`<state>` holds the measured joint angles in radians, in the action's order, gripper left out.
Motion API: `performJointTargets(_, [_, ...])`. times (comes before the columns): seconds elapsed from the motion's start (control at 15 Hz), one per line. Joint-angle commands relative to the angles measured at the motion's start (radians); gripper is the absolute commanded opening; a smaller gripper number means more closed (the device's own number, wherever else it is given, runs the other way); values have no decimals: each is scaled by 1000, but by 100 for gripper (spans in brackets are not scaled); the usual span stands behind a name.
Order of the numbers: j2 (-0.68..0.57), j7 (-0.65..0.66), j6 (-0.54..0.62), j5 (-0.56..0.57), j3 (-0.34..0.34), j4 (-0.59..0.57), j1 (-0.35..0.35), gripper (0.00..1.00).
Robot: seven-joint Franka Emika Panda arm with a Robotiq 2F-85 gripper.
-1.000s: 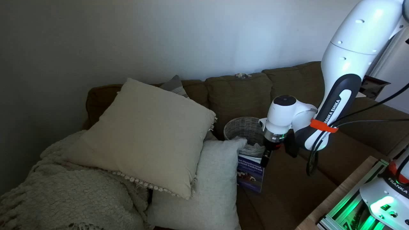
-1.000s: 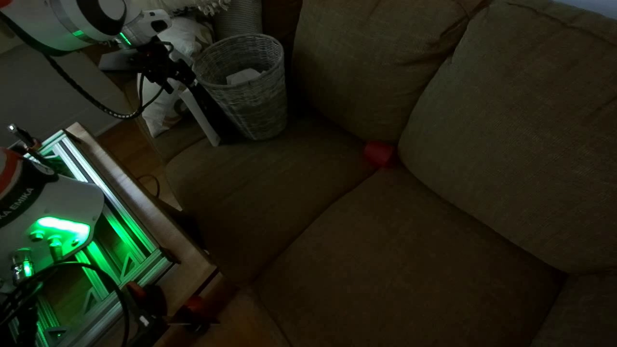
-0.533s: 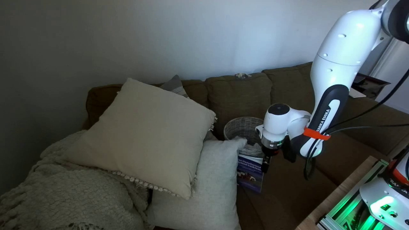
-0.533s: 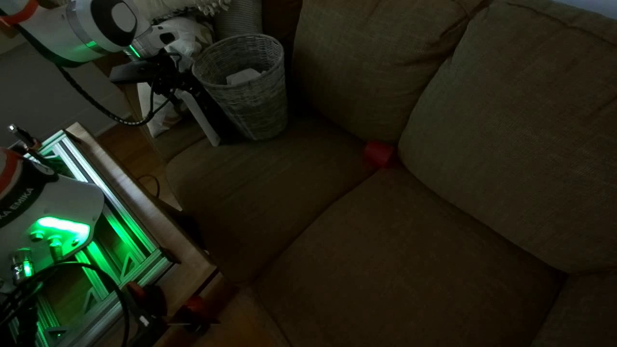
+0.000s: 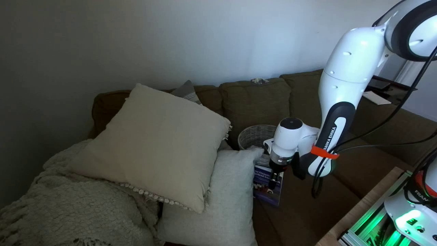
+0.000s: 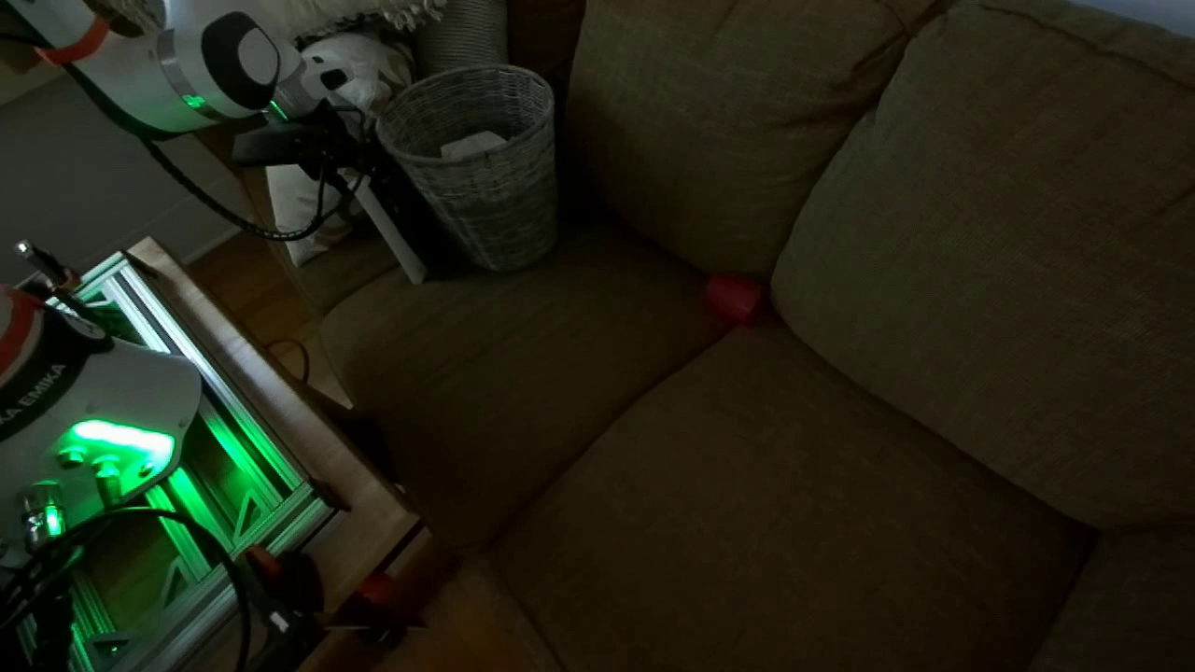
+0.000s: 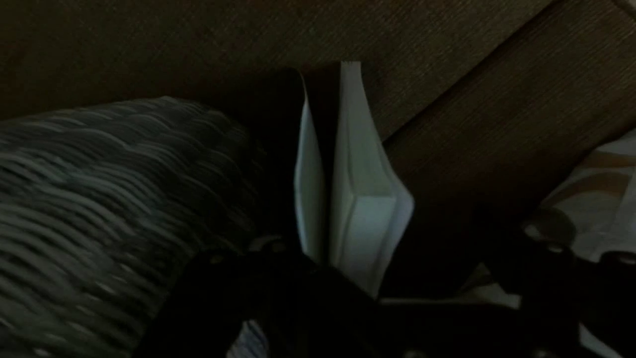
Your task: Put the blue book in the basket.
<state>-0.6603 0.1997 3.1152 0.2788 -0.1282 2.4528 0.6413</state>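
The blue book [image 5: 264,196] stands upright and slightly tilted on the sofa, beside the basket. Its pale page edge faces up in the wrist view [image 7: 367,223], with the back cover a little apart; its edge also shows in an exterior view [image 6: 394,231]. The grey-white woven basket [image 6: 509,210] stands behind it, also in an exterior view [image 5: 254,135] and at the left of the wrist view [image 7: 99,214]. My gripper [image 5: 273,184] is low over the book's top, hiding part of its cover. In the dark wrist view its fingers [image 7: 392,253] look apart, with the book between them, nearer the left finger.
A white thing [image 6: 473,144] lies in the basket. A light pillow [image 5: 218,205] stands close to the book, with a larger cream pillow [image 5: 160,143] behind. A red object [image 6: 736,299] lies in the sofa seam. The robot's wooden table [image 6: 308,439] stands before the sofa.
The gripper has moved down and left in an exterior view, coming in front of the book's cover. The book has not moved. The basket's rim has shifted very slightly.
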Motion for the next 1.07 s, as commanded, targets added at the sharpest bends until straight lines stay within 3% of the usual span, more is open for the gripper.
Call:
performJointTargets(0.0, [-36, -53, -30, -65, 21, -40, 1, 52])
performJointTargets(0.47, [1, -2, -56, -129, -93, -15, 131, 1])
performJointTargets(0.6, [21, -22, -113, -152, -23, -15, 72, 0])
performJointTargets(0.73, [61, -16, -221, -159, 6, -2, 68, 3])
performJointTargets(0.87, [150, 56, -371, -118, -58, 50, 145, 3])
performJointTargets(1.0, [282, 177, -439, -26, -137, 135, 219, 3])
